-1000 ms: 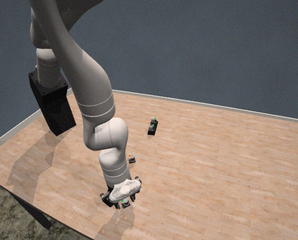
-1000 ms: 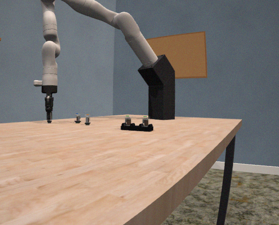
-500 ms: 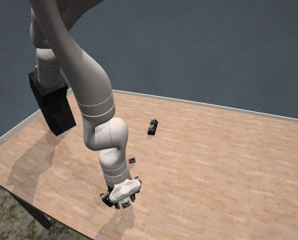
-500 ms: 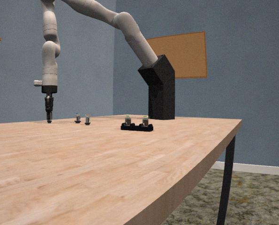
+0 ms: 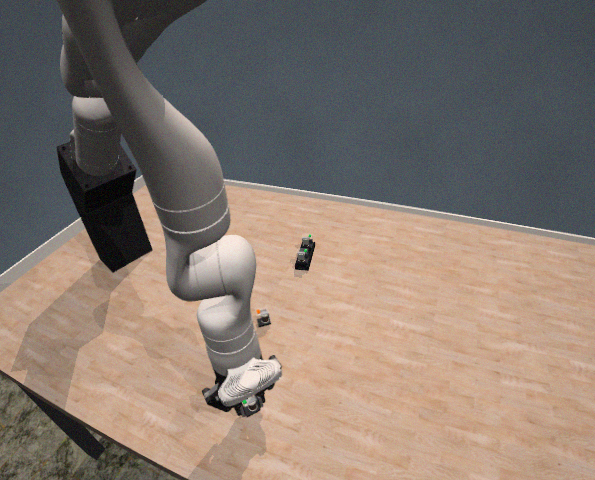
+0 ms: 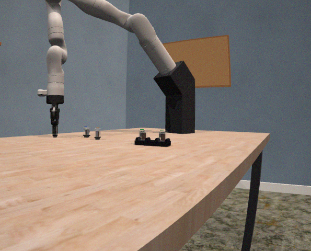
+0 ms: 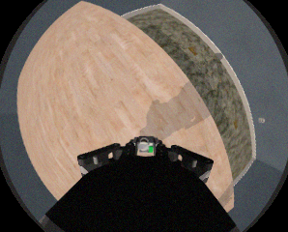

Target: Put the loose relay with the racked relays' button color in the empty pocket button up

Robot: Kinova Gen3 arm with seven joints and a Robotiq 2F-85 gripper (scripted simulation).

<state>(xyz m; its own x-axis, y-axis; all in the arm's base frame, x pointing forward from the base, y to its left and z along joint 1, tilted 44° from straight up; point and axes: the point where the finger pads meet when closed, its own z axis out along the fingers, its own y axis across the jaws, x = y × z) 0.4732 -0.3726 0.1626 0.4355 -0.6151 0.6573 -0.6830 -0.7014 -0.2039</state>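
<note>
Green match in the grip, the rack run still to come

And the gripper (image 5: 249, 406) (image 6: 55, 135) (image 7: 146, 142) is down at the table, its fingers apparently clamped on the green-button relay (image 5: 250, 405) (image 7: 145, 145), button up! Most of that relay hides behind the fingers in the exterior view, and no lift shows: it's down at table level

Check the colors: over in the black rack (image 5: 301, 267) (image 6: 152, 143), about one o'clock from the gripper in the top view, one seated relay (image 5: 302, 256) (image 6: 142, 135) wears green, and so does its partner (image 5: 306, 241) (image 6: 162, 135). The middle pocket looks like the vacancy. Right pick, by my reading!

The decoys stand loose: the orange-button relay (image 5: 264, 318) (image 6: 97, 134) between twelve and one o'clock from the gripper in the top view, the blue-button relay (image 6: 87, 132) at three o'clock from it in the exterior view

So choosing is done and the grasp looks made. Left to play: the lift, the carry toward one o'clock, lining up with that middle pocket, the full push down, and the release
</note>
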